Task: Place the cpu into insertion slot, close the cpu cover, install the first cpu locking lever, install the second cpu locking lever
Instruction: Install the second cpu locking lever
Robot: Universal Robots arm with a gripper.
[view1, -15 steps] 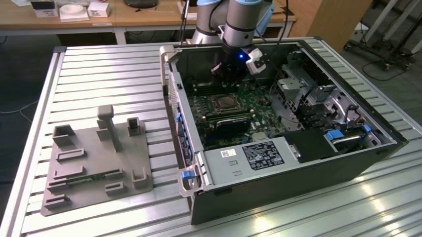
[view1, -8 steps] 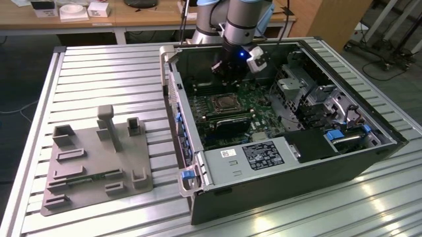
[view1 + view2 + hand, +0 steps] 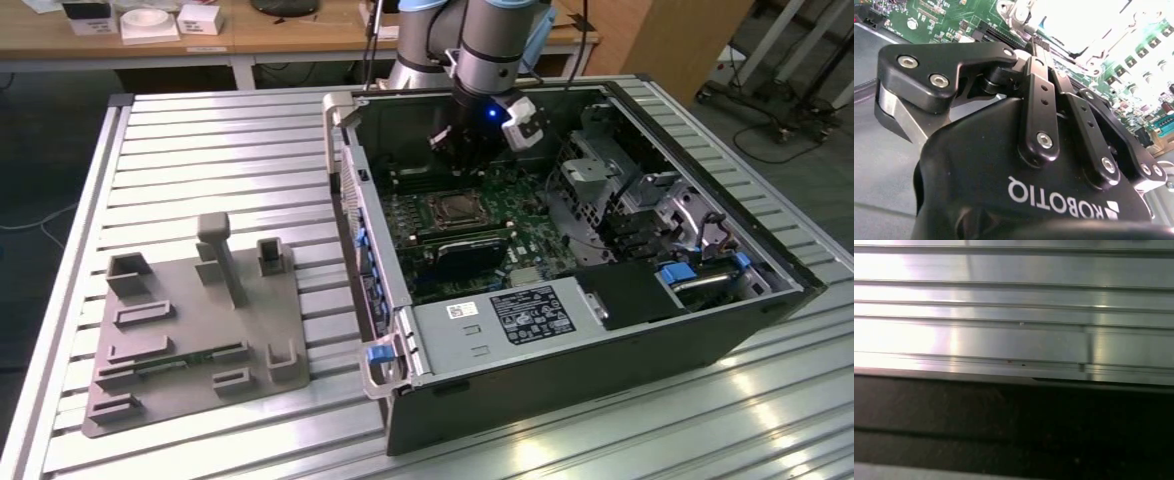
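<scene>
A ribbed metal table (image 3: 200, 150) carries everything; in the first wrist view its pale slats (image 3: 1004, 305) run straight across above a dark band. On it lies an open computer case (image 3: 574, 370) on its side, its long axis running from left to right across the exterior view. Well apart from the case, to the exterior view's left, sits a grey plastic holder (image 3: 187, 340) with upright posts and pockets.

Inside the case the green circuit board (image 3: 521, 200) lies flat and faces up. A grey box with a white label (image 3: 514, 315) sits at the near side of the case, and a metal drive cage (image 3: 601, 160) is toward the exterior view's right.

The robot arm (image 3: 487, 40) reaches down from the back into the case. Its gripper (image 3: 461, 155) hangs over the far part of the board, just beyond the socket (image 3: 457, 210). The socket is a small square with a silvery rim, lying flat on the board, its sides roughly in line with the case walls. Whether the chip sits in it, and whether the cover is down, cannot be told.

In the second wrist view the gripper (image 3: 1038, 41) has its black links drawn in, and the fingers (image 3: 1040, 47) stand narrow, close together, with nothing seen between them. Beyond them lies bright silvery metal (image 3: 1089, 30) on the board.
</scene>
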